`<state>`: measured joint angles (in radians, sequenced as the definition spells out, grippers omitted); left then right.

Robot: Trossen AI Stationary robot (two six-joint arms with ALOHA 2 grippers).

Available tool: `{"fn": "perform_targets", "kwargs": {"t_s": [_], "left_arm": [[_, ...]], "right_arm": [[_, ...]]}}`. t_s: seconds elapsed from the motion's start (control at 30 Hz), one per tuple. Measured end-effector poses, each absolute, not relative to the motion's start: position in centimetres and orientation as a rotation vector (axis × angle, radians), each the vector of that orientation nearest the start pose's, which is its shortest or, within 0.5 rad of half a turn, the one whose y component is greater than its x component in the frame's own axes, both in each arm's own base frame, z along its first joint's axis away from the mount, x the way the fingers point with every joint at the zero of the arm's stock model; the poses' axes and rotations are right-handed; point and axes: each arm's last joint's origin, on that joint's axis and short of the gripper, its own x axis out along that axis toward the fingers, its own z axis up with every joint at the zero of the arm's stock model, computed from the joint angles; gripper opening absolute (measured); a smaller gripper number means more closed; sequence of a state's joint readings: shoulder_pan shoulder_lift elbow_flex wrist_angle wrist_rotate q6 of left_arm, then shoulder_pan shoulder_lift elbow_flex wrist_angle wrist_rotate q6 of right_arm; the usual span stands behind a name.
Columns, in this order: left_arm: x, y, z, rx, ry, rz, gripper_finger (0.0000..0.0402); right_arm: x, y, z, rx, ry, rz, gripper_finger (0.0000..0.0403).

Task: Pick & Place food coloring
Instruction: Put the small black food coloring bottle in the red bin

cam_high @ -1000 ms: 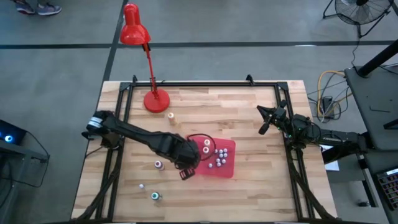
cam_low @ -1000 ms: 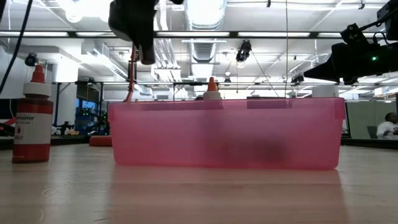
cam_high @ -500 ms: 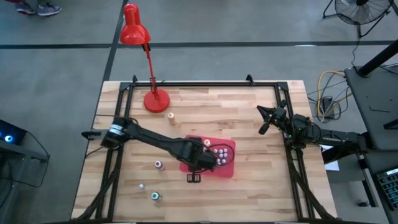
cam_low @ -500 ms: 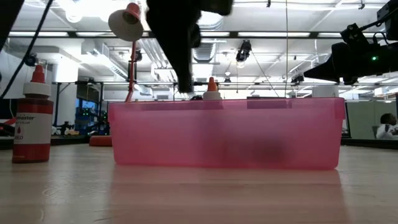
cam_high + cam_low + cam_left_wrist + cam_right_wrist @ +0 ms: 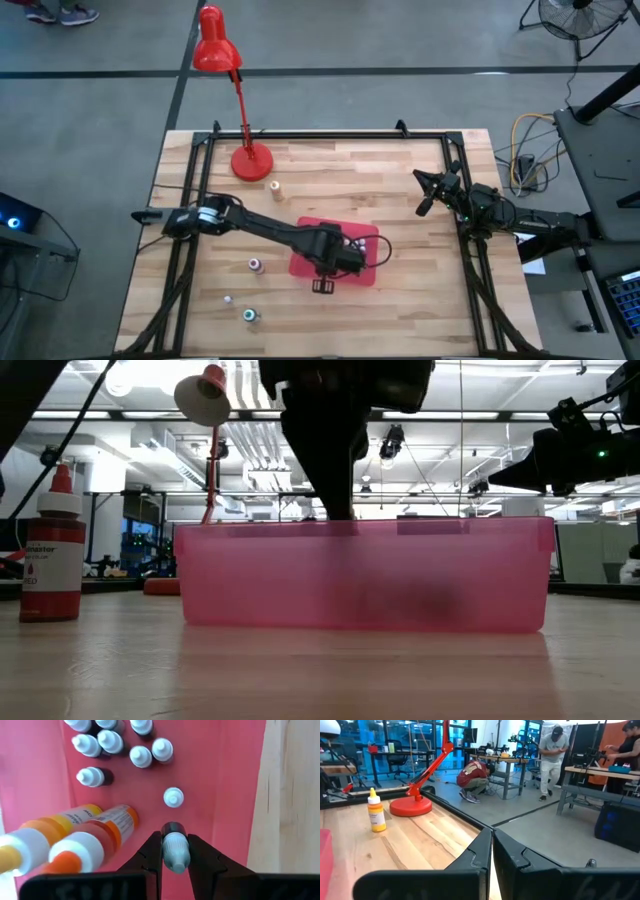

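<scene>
The food coloring bottles are split between a red tray [image 5: 362, 238] and the table. In the left wrist view several tiny white-capped bottles [image 5: 141, 756] stand on the tray floor and two taller orange ones [image 5: 95, 837] stand upright. Four more stand on the wood: tan [image 5: 274, 187], pink-topped [image 5: 256, 265], white [image 5: 227, 299], green [image 5: 250, 316]. My left gripper [image 5: 338, 258] points down into the tray [image 5: 360, 575], shut on one tiny bottle [image 5: 174, 851]. My right gripper [image 5: 491, 851] waits shut at the right edge [image 5: 428, 200]. My left gripper pinches a tiny bottle by its whitish cap [image 5: 175, 856] between the two fingers, coming from above and pointing down. The dark body [image 5: 172, 828] sticks out beyond the fingertips toward the tray floor, upright. Whether it stands on the floor, I cannot tell.
A red lamp has its base [image 5: 251, 161] at the far left of the table. A red-topped bottle [image 5: 50, 550] shows left of the tray in the low view. Bare wood lies right of the tray. People move about in the room beyond [image 5: 552, 750].
My left gripper has carried the tiny bottle from the tray's left rim toward the table's right, over the tray, and has come down until its fingers reach below the rim. The tray and the other bottles have stayed put.
</scene>
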<state>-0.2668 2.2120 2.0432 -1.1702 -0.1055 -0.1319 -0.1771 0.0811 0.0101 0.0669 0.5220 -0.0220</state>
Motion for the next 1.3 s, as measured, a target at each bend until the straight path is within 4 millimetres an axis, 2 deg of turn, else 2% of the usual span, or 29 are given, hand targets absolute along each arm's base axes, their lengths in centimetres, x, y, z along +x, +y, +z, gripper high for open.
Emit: {"fn": "perform_targets", "kwargs": {"t_s": [0.27,0.73,1.3], "left_arm": [[43.4,-11.5,22.7,0.163,1.357,-0.061,0.0039],[43.8,-11.4,21.0,0.183,1.314,-0.086,0.0039],[44.6,-11.1,20.5,0.191,1.264,-0.111,0.0039]], "right_arm": [[9.4,-3.2,16.7,-0.023,0.012,-0.699,0.0009],[9.4,-3.2,16.7,-0.033,0.016,-0.699,0.0009],[9.4,-3.2,16.7,-0.033,0.016,-0.699,0.0009]]}}
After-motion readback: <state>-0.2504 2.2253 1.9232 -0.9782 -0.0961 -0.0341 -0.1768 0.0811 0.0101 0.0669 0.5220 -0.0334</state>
